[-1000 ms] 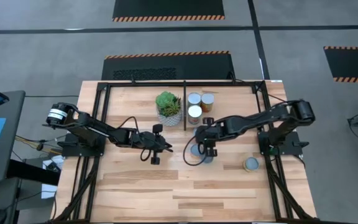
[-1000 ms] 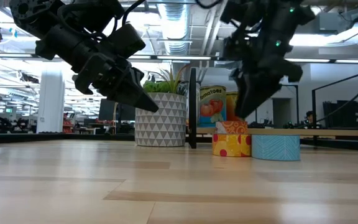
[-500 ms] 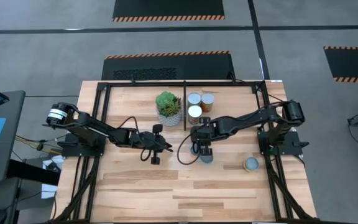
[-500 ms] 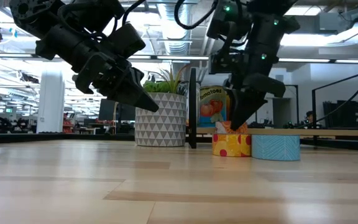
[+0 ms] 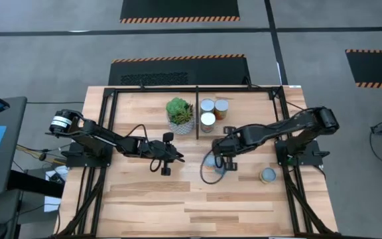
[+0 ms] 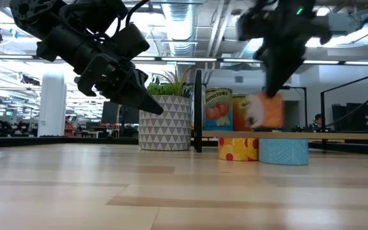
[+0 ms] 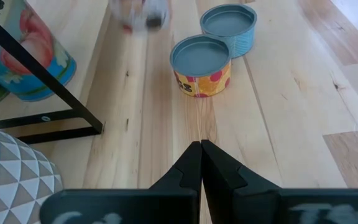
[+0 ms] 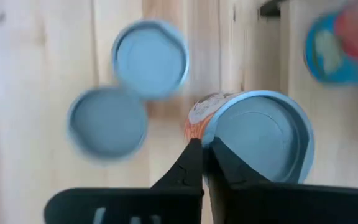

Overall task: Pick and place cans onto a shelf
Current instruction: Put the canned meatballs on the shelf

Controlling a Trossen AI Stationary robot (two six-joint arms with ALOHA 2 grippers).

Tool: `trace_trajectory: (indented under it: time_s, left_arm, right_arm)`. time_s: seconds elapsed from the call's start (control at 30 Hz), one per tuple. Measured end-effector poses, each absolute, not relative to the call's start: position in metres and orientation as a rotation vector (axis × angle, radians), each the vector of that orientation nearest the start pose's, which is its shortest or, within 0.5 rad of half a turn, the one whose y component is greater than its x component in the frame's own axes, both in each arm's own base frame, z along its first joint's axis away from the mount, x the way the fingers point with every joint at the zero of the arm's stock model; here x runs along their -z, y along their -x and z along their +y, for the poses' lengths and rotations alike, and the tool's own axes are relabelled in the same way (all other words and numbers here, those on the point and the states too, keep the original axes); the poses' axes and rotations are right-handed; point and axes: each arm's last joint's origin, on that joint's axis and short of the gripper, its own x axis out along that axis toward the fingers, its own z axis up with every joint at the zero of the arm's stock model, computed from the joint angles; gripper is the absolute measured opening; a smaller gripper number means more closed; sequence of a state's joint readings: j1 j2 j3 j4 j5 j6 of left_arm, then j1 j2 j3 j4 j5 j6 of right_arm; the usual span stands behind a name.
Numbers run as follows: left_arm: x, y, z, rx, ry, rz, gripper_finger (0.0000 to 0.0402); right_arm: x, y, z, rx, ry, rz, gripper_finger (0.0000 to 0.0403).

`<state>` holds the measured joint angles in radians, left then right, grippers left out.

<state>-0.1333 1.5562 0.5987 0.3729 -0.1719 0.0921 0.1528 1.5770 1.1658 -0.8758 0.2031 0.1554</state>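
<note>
Your right gripper (image 6: 270,96) is pinching an orange can (image 6: 262,112) by its rim, lifting it mid-worktop. Three cans (image 5: 212,111) are sitting on the shelf (image 5: 138,99) already. Three more are waiting on the worktop (image 5: 144,199); left gripper (image 6: 152,105) is hanging closed, empty.

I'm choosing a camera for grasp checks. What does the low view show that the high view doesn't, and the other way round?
Only the low view: the orange can hangs clear of the table, pinched by the right tool, above the yellow dotted can.
Only the high view: the whole black outline of the shelf, and a lone can by the right arm's base.
Both: the plant beside the shelf's centre bar, and the left tool, shut and holding nothing.
</note>
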Motion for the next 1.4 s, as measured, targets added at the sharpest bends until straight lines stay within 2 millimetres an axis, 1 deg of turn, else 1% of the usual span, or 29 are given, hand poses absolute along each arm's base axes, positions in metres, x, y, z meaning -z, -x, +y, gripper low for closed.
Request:
trace_trajectory:
  time_s: [0.13,0.23,0.3,0.4,0.5,0.6,0.7,0.8,0.97,1.2,1.3,1.4]
  left_arm:
    - [-0.149,-0.285,-0.033,-0.010,-0.179,0.580,0.0000]
    - [-0.149,-0.285,-0.033,-0.011,-0.179,0.580,0.0000]
    - [-0.149,-0.285,-0.033,-0.011,-0.178,0.580,0.0000]
    - [-0.148,-0.285,-0.033,-0.010,-0.178,0.580,0.0000]
    - [-0.148,-0.284,-0.033,-0.011,-0.179,0.585,0.0000]
    - [-0.148,-0.284,-0.033,-0.010,-0.179,0.588,0.0000]
    - [-0.148,-0.284,-0.033,-0.010,-0.179,0.588,0.0000]
    - [-0.148,-0.284,-0.033,-0.010,-0.179,0.588,0.0000]
    - [-0.148,-0.284,-0.033,-0.011,-0.179,0.588,0.0000]
    - [-0.148,-0.284,-0.033,-0.011,-0.179,0.588,0.0000]
    - [-0.148,-0.284,-0.033,-0.011,-0.179,0.588,0.0000]
    - [-0.148,-0.284,-0.033,-0.011,-0.179,0.588,0.0000]
  right_arm:
    - [-0.251,-0.266,0.042,0.193,0.050,1.342,0.0006]
    - [-0.265,-0.247,0.036,0.295,0.033,1.353,0.0014]
    - [-0.270,-0.237,0.028,0.365,0.046,1.333,0.0017]
    - [-0.271,-0.225,0.012,0.424,0.027,1.317,0.0014]
    - [-0.267,-0.216,-0.009,0.459,0.009,1.290,0.0007]
    - [-0.256,-0.212,-0.032,0.465,-0.011,1.267,0.0009]
    - [-0.250,-0.210,-0.055,0.473,-0.044,1.239,0.0017]
    - [-0.247,-0.210,-0.076,0.484,-0.061,1.212,0.0019]
    - [-0.238,-0.216,-0.104,0.442,-0.078,1.193,0.0013]
    - [-0.223,-0.219,-0.132,0.464,-0.082,1.226,0.0026]
    - [-0.221,-0.219,-0.138,0.482,-0.090,1.217,0.0032]
    - [-0.220,-0.221,-0.138,0.484,-0.089,1.212,0.0040]
